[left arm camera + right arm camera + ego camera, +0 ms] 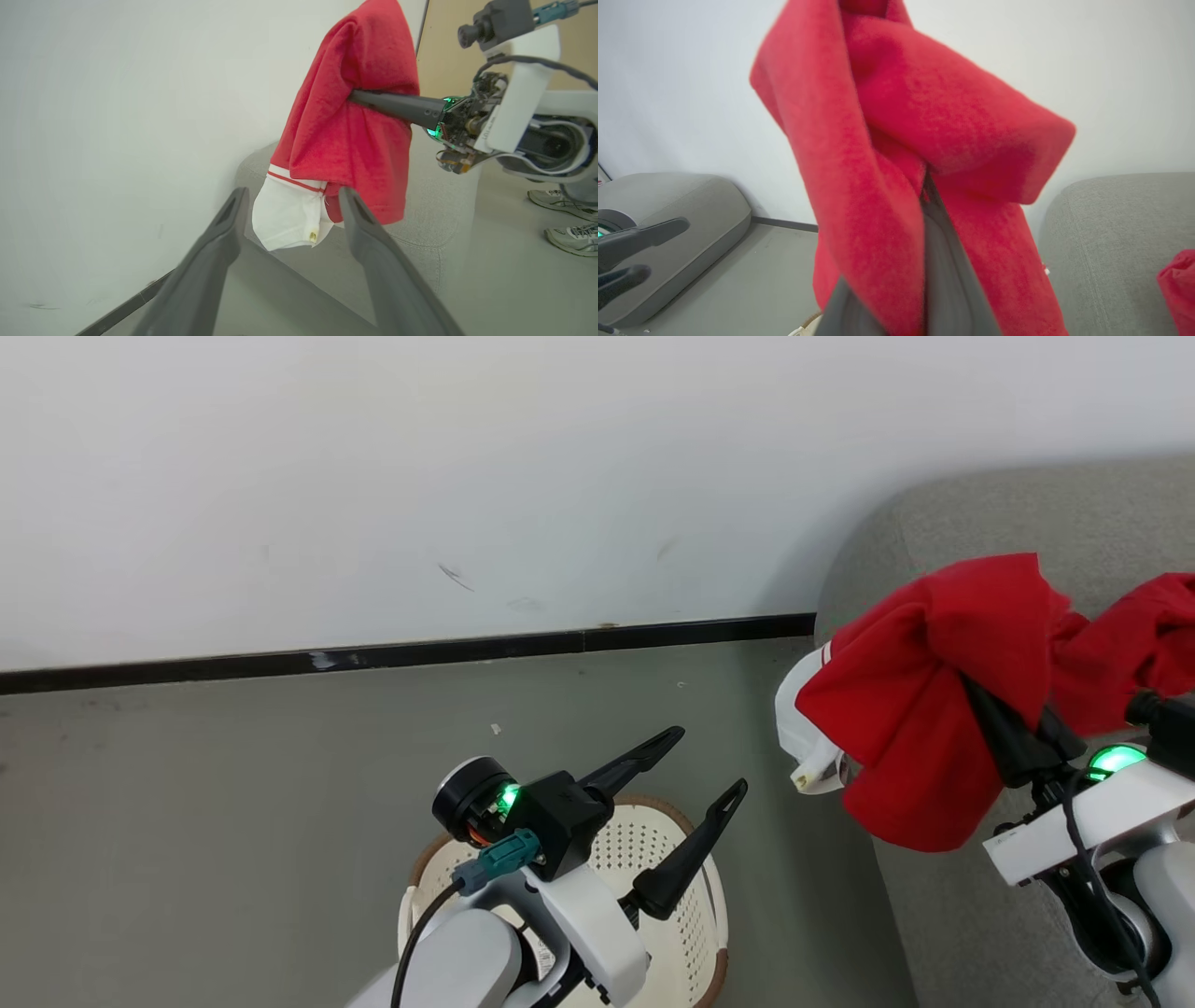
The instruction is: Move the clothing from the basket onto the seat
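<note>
The seat [980,513] takes up the right side of the head view, and its rounded left end stands just beside the basket [644,845] on the floor [233,821].

The coming move turns on how the clothing sits relative to that left end. The held piece [924,709] hangs down from the right tool [1004,728], long axis vertical, straddling the seat's left edge. Most of its red bulk is over the grey fabric, while the white collar part pokes out past the edge above the floor. The open cushion lies to the tool's right, so I judge a short carry that way, then a release, would land it fully on the seat. The right arm is the nearer one.

The right tool is pinching the held piece, its fingers buried in the folds. The left tool [709,761] hovers above the basket with its fingers spread and nothing between them.

Count: one seat, one basket and two tools. There appear to be two pieces of clothing, as a second piece [1148,625] lies on the seat further right. The part of the basket not hidden by the left arm shows bare.
</note>
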Robot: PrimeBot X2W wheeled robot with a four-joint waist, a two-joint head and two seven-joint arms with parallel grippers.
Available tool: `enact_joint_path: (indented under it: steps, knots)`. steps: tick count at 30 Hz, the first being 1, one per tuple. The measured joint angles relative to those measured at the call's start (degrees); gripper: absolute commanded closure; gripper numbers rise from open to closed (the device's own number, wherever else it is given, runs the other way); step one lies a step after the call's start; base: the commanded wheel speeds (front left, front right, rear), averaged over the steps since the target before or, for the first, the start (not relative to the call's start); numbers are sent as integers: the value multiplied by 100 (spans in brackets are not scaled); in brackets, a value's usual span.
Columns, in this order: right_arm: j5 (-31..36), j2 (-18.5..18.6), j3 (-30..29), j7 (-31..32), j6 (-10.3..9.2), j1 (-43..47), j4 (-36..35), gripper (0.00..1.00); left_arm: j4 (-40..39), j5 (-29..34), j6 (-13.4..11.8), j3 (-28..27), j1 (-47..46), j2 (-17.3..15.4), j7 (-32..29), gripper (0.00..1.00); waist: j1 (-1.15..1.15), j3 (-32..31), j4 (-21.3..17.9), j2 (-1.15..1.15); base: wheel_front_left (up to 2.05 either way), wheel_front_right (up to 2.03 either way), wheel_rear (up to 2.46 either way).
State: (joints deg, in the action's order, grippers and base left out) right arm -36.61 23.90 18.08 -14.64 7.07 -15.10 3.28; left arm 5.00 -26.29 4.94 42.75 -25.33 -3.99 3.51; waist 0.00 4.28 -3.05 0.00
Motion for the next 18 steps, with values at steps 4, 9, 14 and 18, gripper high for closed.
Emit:
enact_joint_path:
  steps: [4,9,14,18]
  knots:
    - [54,-3,-179,0,0,72,-125,100,60,31,0,9,-2,-36,1,0,0,50,-149,0,0,0,0]
    - [92,-21,-354,0,0,122,-257,100,126,71,2,20,-12,-62,1,0,0,103,-344,0,0,0,0]
    - [141,-37,-443,0,0,228,-316,100,155,71,10,25,-16,-54,3,0,0,139,-500,0,0,0,0]
    - [143,-48,-487,0,0,282,-381,100,185,74,10,34,-24,-57,8,0,0,174,-657,0,0,0,0]
